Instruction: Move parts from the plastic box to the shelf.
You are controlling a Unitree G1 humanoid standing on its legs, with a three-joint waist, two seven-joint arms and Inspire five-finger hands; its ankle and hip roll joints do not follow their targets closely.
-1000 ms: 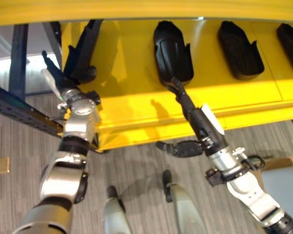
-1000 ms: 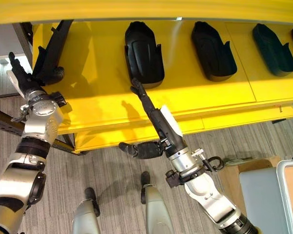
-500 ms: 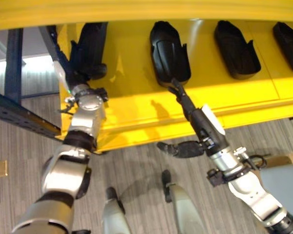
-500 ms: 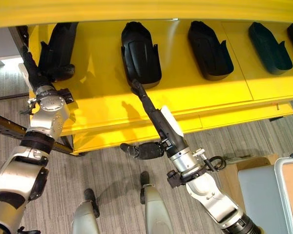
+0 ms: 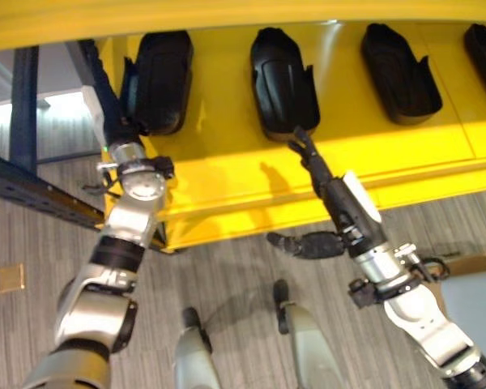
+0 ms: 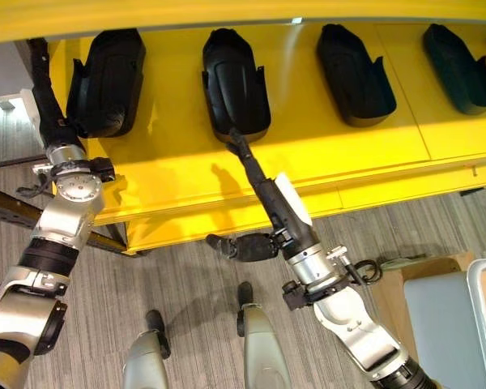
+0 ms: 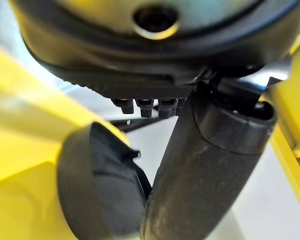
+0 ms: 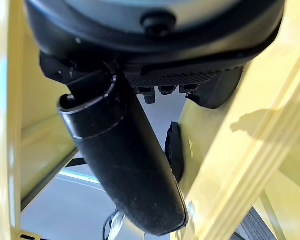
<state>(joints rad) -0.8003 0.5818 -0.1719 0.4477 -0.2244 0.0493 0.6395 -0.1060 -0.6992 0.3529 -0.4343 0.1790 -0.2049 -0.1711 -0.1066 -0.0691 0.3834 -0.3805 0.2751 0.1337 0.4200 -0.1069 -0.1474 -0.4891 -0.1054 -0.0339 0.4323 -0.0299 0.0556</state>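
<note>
parts were lined up on the yellow shelf, and the leftmost black part, leaning on edge a second earlier, had been tipped down to lie flat just ahead of the left hand, whose fingers alongside it i could not read as gripping or free. right hand reached with straight, open fingers to the near end of the second black part, hovering above it. judging by this, that placement looked nearly finished.
</note>
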